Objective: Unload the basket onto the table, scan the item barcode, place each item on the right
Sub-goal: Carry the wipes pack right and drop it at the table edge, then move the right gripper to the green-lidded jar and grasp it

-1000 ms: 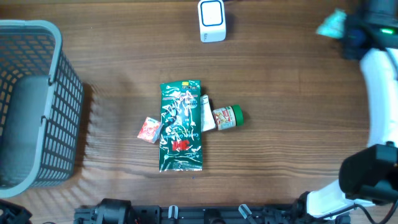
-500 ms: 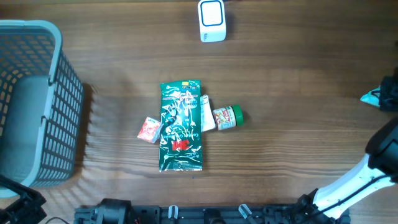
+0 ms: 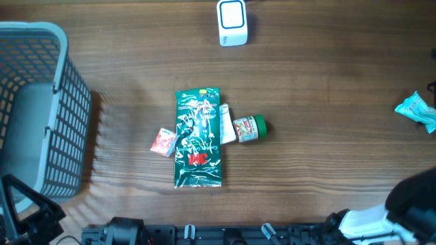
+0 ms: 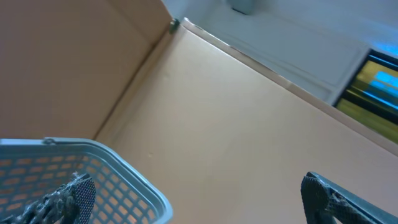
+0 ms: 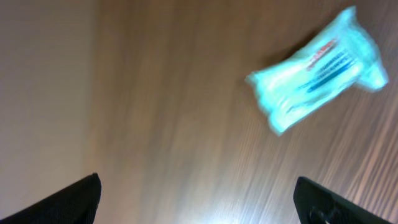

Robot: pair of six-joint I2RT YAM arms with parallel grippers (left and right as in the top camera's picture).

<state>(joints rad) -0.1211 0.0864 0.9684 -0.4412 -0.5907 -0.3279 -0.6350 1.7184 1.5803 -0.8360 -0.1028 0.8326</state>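
Note:
A teal plastic packet (image 3: 417, 111) lies flat on the wooden table at the far right edge, with nothing holding it. In the right wrist view the packet (image 5: 317, 68) sits up and to the right of my right gripper (image 5: 199, 199), whose dark fingers (image 5: 68, 199) stand wide apart and empty. The white barcode scanner (image 3: 232, 22) stands at the table's far edge, top centre. My left gripper (image 4: 199, 202) is open and empty next to the basket rim (image 4: 134, 180).
A green foil pouch (image 3: 198, 138), a small red packet (image 3: 163, 141), a white tube (image 3: 225, 124) and a green-lidded jar (image 3: 249, 128) lie clustered mid-table. A grey mesh basket (image 3: 65, 102) stands at the left. The right arm's base (image 3: 409, 204) fills the bottom right corner.
My right gripper brought the teal packet from the top right corner down the right edge, then opened and let it go. The arm drew back toward the bottom right.

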